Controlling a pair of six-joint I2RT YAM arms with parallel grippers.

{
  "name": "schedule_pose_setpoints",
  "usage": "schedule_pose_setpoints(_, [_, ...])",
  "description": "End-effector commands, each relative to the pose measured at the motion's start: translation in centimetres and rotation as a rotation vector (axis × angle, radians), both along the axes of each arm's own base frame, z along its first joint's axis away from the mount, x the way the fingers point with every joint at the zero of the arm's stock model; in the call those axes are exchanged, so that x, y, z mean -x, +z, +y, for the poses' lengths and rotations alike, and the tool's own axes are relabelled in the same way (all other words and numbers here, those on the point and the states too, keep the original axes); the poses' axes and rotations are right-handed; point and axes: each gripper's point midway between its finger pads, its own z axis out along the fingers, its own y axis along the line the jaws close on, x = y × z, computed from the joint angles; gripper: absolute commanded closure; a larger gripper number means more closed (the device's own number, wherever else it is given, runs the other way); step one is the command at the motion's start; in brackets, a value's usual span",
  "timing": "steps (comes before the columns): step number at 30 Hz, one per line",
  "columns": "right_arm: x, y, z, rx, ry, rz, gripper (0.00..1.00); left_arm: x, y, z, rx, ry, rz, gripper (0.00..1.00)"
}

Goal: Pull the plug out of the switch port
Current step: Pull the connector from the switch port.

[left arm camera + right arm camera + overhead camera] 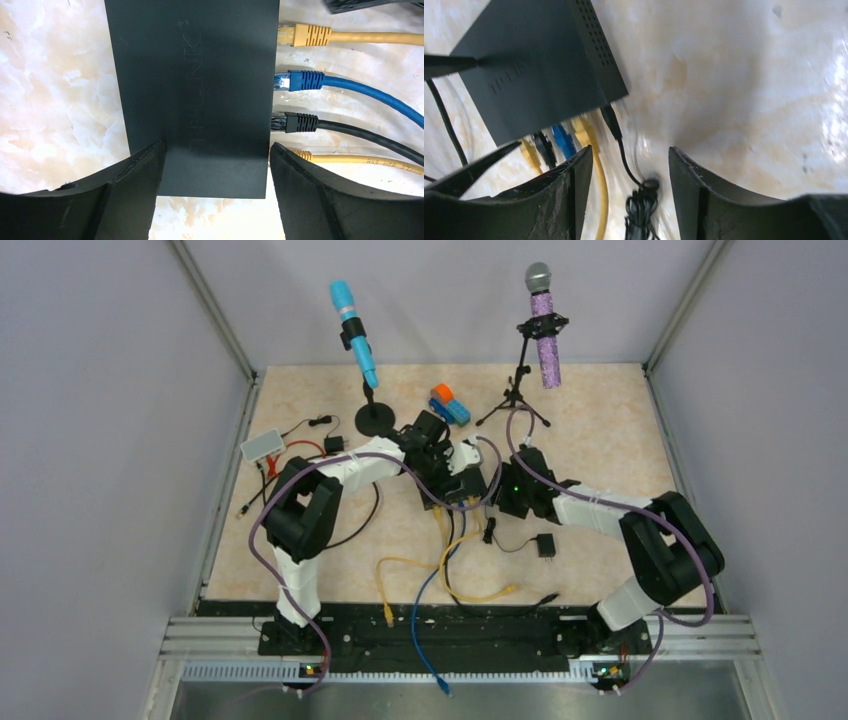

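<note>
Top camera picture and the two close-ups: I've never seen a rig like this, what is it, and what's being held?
Two robot arms are bolted at a table's near edge: left arm, right arm. The wide picture looks down from above. Each close-up comes from a wrist camera, so the dark wedges are that arm's own fingers. On the table lie a black switch box, loose cables, a small white box, and a blue microphone and purple microphone on stands. The left gripper is open over the switch box; a yellow plug, blue plug and black plug sit in its edge. The right gripper is open and empty, close by.
</note>
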Motion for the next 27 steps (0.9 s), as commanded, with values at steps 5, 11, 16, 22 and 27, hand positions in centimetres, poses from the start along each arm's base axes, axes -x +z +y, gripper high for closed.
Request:
schedule_pose_setpoints(5, [-4.8,0.5,0.5,0.016,-0.035,-0.14,0.49,2.3,-1.2,0.8,-0.021,0.002,0.097,0.2])
schedule_pose_setpoints(11, [-4.8,-0.3,1.3,-0.01,0.017,-0.145,0.55,2.7,-1.4,0.8,-0.02,0.006,0.125,0.16])
schedule_pose_setpoints(16, [-4.0,-0.8,2.0,-0.034,0.082,-0.125,0.55,2.9,-2.3,1.2,-0.062,0.007,0.155,0.01])
schedule_pose_setpoints(22, [-3.3,-0.8,2.2,-0.049,0.117,-0.132,0.55,2.2,-2.9,1.2,-0.094,0.023,0.161,0.04])
schedule_pose_setpoints(27, [-3.3,-1.2,2.0,-0.049,0.119,-0.12,0.55,1.3,-3.0,1.2,-0.108,0.063,0.152,0.04])
